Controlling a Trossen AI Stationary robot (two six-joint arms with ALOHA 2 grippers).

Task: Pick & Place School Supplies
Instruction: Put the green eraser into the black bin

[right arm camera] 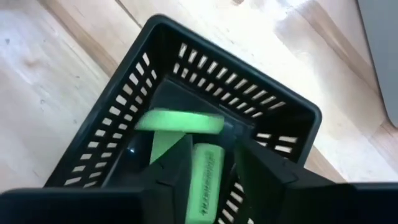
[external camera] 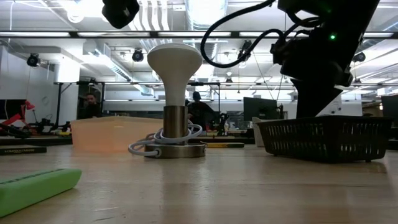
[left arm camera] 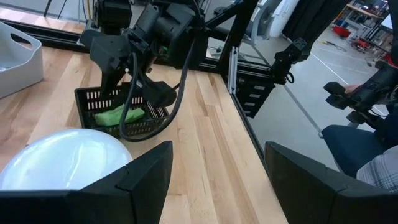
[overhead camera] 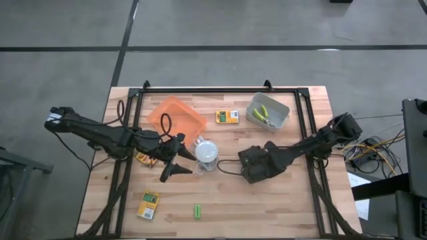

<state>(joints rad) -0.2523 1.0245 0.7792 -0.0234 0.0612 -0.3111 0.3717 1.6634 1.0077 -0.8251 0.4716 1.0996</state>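
A black basket (right arm camera: 261, 93) sits right of the table's middle, under my right gripper (overhead camera: 248, 167). Two green chunks lie in the basket, one across the other. A third green chunk (right arm camera: 205, 180) stands between my right gripper's parted fingers, which point steeply down into the basket. My left gripper (overhead camera: 175, 161) hovers open beside the white domed lamp (overhead camera: 207, 152), holding nothing. Loose on the table lie another green chunk (overhead camera: 198, 211) and yellow-and-green boxes at the far side (overhead camera: 227, 117), near left (overhead camera: 148, 205) and under the left arm (overhead camera: 145, 158). My right gripper has the third green chunk between its fingers, lying along them inside the basket. A dark gap shows between the chunk and one finger (right arm camera: 261, 171). Whether the other finger (right arm camera: 171, 171) touches the chunk I cannot tell.
An orange tray (overhead camera: 177, 115) lies at the far left. A grey tray (overhead camera: 268, 111) at the far right holds yellow-green handled tools. The lamp's cord (overhead camera: 227, 163) is coiled around its base. A black frame (overhead camera: 220, 90) borders the table. A seated person (left arm camera: 367, 149) is beyond the table's edge.
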